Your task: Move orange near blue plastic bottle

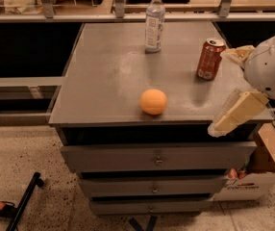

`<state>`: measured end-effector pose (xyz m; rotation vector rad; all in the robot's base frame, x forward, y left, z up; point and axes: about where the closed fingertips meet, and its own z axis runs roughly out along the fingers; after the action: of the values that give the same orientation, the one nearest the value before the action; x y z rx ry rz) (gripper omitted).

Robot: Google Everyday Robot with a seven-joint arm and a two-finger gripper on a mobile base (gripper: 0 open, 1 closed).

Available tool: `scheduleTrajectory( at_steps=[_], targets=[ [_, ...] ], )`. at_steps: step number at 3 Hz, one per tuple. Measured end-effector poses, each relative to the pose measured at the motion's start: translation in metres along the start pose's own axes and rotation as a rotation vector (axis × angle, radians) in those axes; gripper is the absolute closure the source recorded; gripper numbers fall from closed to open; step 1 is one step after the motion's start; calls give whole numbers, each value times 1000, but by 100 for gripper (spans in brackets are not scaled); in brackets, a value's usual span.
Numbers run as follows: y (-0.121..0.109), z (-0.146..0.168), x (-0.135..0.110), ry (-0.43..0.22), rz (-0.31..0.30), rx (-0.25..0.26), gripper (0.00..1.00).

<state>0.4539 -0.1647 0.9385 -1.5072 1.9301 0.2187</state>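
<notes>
The orange (153, 101) is a round, plain fruit lying near the front edge of the grey cabinet top (104, 76). The blue plastic bottle (154, 22), clear with a white cap and pale label, stands upright at the back middle of the top. My gripper (220, 91) hangs at the right side of the cabinet, over its front right corner, to the right of the orange and apart from it. Its two cream fingers (238, 112) are spread apart and hold nothing.
A red-orange soda can (210, 58) stands upright on the right of the top, between the bottle and my gripper. The cabinet has drawers (156, 158) below. A cardboard box (257, 174) sits on the floor at the right. A black tool (17, 203) lies on the floor at the left.
</notes>
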Motion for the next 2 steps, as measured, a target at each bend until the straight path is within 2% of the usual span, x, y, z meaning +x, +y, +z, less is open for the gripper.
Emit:
scheduleTrajectory(
  at_steps=[1,2],
  targets=[
    [-7,29,-2,-81,28,4,0],
    [-20,61,1,-177,87,-10,0]
  ],
)
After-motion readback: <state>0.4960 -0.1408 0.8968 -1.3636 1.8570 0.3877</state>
